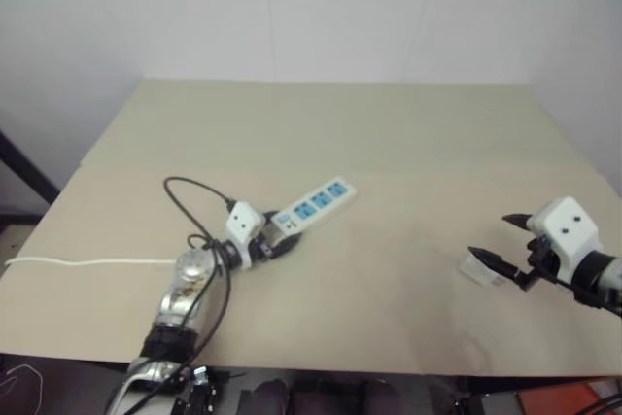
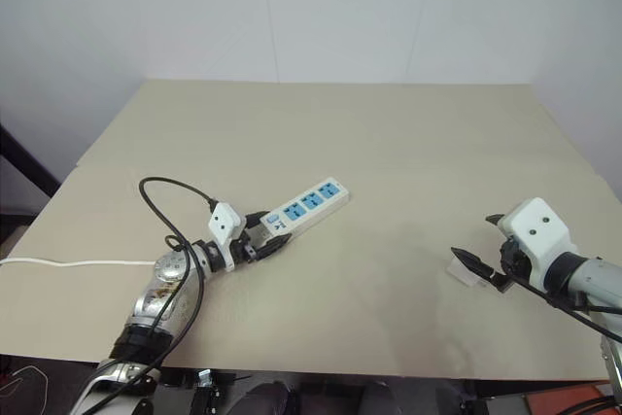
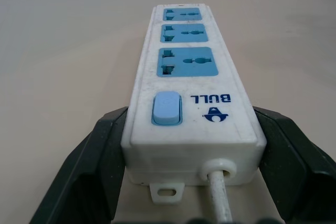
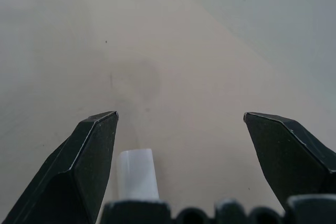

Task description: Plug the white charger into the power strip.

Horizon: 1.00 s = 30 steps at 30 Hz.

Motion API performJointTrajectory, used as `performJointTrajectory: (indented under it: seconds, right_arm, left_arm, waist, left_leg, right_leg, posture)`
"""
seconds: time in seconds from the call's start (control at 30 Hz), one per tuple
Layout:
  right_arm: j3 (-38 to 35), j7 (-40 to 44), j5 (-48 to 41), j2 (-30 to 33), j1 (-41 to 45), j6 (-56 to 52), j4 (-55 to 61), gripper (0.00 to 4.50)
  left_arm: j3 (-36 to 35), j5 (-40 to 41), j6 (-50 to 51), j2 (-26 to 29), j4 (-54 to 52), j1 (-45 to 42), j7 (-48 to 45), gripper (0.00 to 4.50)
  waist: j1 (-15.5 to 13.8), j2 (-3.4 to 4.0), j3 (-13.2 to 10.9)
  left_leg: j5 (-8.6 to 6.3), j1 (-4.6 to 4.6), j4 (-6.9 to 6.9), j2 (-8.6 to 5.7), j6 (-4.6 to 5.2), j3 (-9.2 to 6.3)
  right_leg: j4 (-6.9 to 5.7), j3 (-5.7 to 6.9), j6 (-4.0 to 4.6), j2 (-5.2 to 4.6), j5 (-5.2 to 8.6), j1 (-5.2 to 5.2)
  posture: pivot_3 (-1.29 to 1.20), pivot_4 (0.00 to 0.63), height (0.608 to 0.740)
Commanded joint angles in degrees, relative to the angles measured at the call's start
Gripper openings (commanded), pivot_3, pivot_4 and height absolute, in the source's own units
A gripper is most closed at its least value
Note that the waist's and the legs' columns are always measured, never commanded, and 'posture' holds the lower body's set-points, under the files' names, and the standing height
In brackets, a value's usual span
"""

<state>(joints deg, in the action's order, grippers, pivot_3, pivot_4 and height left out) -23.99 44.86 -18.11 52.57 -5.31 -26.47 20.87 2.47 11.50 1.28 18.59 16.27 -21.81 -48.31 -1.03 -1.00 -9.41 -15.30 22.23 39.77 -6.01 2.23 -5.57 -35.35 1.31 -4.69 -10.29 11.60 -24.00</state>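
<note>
Item 1. Table [image 1: 389, 133]: broad tan top, plain pale wall behind it.

Item 2. Power strip [image 1: 313, 205]: long white bar with three blue sockets in a row, lying flat on the table left of centre, set at a slant. Its far end points to the right and away; its switch end lies nearer and to the left. In the left wrist view the pale blue rocker switch [image 3: 167, 107] sits at the near end beside a printed "BULL" mark, and the thin white cord [image 3: 220, 203] leaves that same end.

Item 3. Left gripper [image 1: 274, 240]: low over the table at the switch end of the power strip. Its two black fingers [image 3: 89, 166] stand one on each side of that end, fairly wide apart, close against the strip's sides; they grip the casing.

Item 4. White charger [image 1: 480, 267]: small pale block on the table at the near right, well apart from the power strip. In the right wrist view it shows as a white piece [image 4: 136, 174] just beside one finger of the gripper.

Item 5. Right gripper [image 1: 508, 240]: at the near right, above and just beside the charger, fingers spread wide, nothing held between them.

Item 6. White cable [image 1: 87, 261]: runs in from the table's left edge towards the left arm.
</note>
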Motion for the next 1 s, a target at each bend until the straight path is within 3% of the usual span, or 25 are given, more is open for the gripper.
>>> performJointTrajectory:
  seconds: [0.03,0.23,0.33,0.4,0.47,0.57,0.7,1.0]
  right_arm:
    - [-2.5,1.0,0.2,2.3,0.6,-0.3,1.7,4.5]
    - [-3.0,5.2,-5.6,10.2,3.7,-12.5,5.6,4.5]
    - [-0.5,9.9,-4.8,18.9,4.4,-15.7,8.8,4.5]
    - [3.2,13.8,-7.4,25.8,7.3,-20.5,8.5,4.5]
    - [11.1,13.1,-10.7,29.4,16.7,-31.2,6.2,4.5]
    - [24.9,14.7,-10.5,29.2,32.1,-40.9,3.0,4.5]
    - [39.0,15.2,-6.2,26.2,44.5,-47.1,1.0,4.5]
    - [55.2,14.2,1.9,19.5,55.3,-50.0,-5.7,4.5]
  left_arm:
    - [1.4,2.8,0.3,2.0,-3.0,0.4,-6.9,3.24]
    - [3.7,3.2,-2.6,4.9,-0.2,-1.9,-16.2,3.24]
    - [5.2,4.0,-3.1,6.1,1.0,-3.8,-23.0,3.24]
    - [5.9,3.9,-3.8,6.2,2.6,-5.4,-25.7,3.24]
    - [6.5,3.6,-5.0,5.9,4.9,-7.2,-28.1,3.24]
    - [7.2,2.7,-7.6,5.0,9.2,-9.9,-30.4,3.24]
    - [7.3,2.6,-9.8,3.8,13.3,-12.0,-32.6,3.24]
    - [7.5,2.3,-10.6,2.0,14.2,-11.8,-33.4,3.24]
  waist:
    - [0.1,0.0,0.0]
    - [0.3,0.0,0.0]
    - [0.3,0.02,0.0]
    - [0.3,0.03,0.0]
    - [0.4,0.01,0.0]
    - [0.5,-0.03,0.0]
    - [0.5,-0.03,0.0]
    - [0.3,-0.03,0.0]
  left_leg:
    - [0.0,0.01,0.0,0.0,0.0,0.0]
    - [-0.1,0.02,0.01,0.02,0.18,0.01]
    - [-0.12,0.08,0.01,0.0,0.2,0.01]
    - [-0.13,0.1,0.02,0.02,0.22,0.02]
    - [-0.14,0.1,0.02,0.03,0.25,0.02]
    - [-0.16,0.17,0.06,0.1,0.27,0.02]
    - [-0.13,0.44,0.07,0.08,0.21,0.01]
    - [0.04,1.08,0.5,-0.13,-0.06,0.01]
  right_leg:
    - [0.0,0.0,0.0,0.0,0.0,-0.01]
    - [-0.01,0.0,0.01,0.01,0.0,-0.02]
    - [0.01,0.0,0.01,-0.01,0.0,-0.06]
    - [0.05,0.06,0.0,0.01,0.0,-0.07]
    - [0.07,0.06,0.0,0.0,0.0,-0.06]
    - [0.22,0.11,0.07,0.01,-0.06,-0.04]
    - [0.26,0.17,0.04,-0.01,-0.06,-0.29]
    - [0.26,0.16,-0.21,-0.17,-0.18,-0.71]
  posture:
    - [0.0,0.15,0.74]
    - [0.0,0.15,0.74]
    - [0.0,0.15,0.74]
    - [0.0,0.15,0.74]
    - [0.0,0.15,0.74]
    - [0.0,0.15,0.74]
    - [0.0,0.15,0.74]
    - [0.0,0.15,0.74]
